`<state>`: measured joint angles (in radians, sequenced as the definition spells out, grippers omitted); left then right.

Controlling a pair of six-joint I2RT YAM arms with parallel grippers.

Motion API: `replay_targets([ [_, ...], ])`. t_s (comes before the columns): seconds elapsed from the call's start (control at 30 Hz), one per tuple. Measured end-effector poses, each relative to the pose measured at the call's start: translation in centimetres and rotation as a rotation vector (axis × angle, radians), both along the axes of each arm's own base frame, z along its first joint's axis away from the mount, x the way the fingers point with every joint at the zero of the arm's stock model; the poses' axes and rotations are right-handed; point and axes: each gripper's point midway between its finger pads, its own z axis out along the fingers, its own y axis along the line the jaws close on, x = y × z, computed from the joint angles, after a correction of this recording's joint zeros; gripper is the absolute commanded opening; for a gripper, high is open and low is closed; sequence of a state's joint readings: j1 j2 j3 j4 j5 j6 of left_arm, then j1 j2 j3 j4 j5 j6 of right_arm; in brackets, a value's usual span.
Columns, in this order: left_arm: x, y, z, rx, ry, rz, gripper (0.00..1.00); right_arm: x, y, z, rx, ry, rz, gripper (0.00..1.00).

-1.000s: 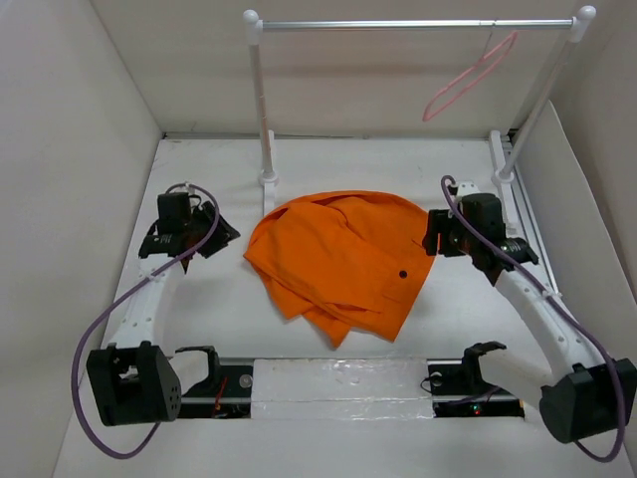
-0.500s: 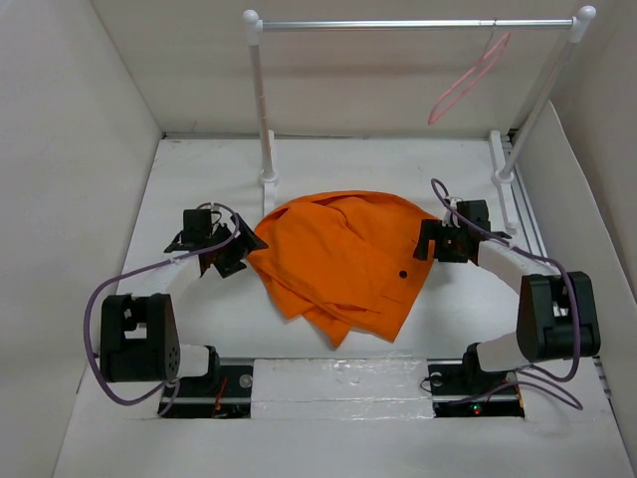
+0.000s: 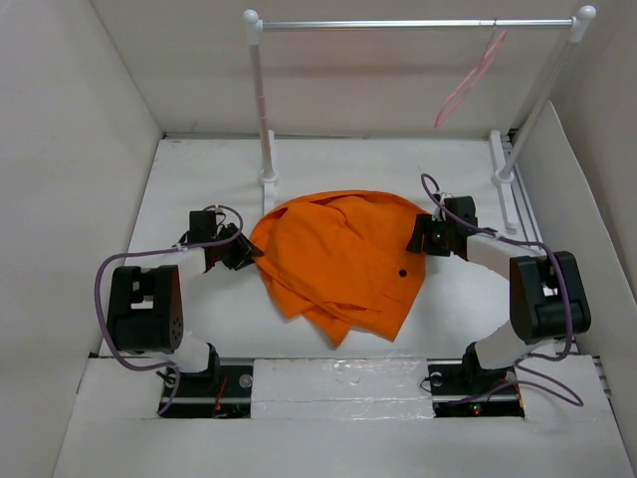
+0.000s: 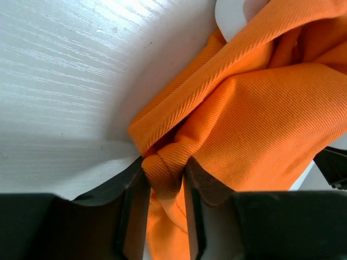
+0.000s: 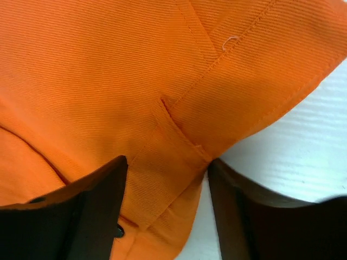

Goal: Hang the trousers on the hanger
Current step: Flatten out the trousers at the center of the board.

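Observation:
The orange trousers [image 3: 338, 259] lie crumpled in the middle of the table, with a small dark button [image 3: 402, 271] near their right side. My left gripper [image 3: 251, 254] is at their left edge. In the left wrist view it [image 4: 165, 184] is shut on a bunched fold of the trousers [image 4: 260, 108]. My right gripper [image 3: 418, 237] is at their right edge. In the right wrist view it [image 5: 168, 189] is open, its jaws wide apart on either side of a hemmed flap of the trousers [image 5: 108, 81]. The pale-pink hanger [image 3: 468, 80] hangs from the rail at the far right, seen almost edge-on.
A metal rail [image 3: 398, 23] on two white posts [image 3: 261, 110] spans the back of the table. White walls close in the left, right and back. A white strip [image 3: 338, 383] with the arm bases runs along the near edge.
Both arms have folded in toward the trousers, the left gripper reaching their left edge and closing on a fold, the right reaching their right edge. The hanger has swung on the rail.

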<state>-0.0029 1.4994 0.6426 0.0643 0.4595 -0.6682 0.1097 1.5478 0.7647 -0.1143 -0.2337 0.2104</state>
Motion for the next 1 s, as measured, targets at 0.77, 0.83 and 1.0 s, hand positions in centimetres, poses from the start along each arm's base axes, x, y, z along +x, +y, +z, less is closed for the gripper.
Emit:
replay_targets([
  [0.77,2.3,5.6,43.1,0.278,-0.817,0.197,0.00,0.3,7.0,32.2,0.039,-0.630,0.269,0.00],
  [0.83,-0.8,5.2,47.0,0.297,-0.932,0.206,0.12,-0.2,5.0,34.1,0.043,-0.680,0.248,0.00],
  [1.0,-3.8,3.7,45.9,0.304,-0.954,0.116,0.68,1.8,-2.7,28.9,0.001,-0.570,0.055,0.00],
])
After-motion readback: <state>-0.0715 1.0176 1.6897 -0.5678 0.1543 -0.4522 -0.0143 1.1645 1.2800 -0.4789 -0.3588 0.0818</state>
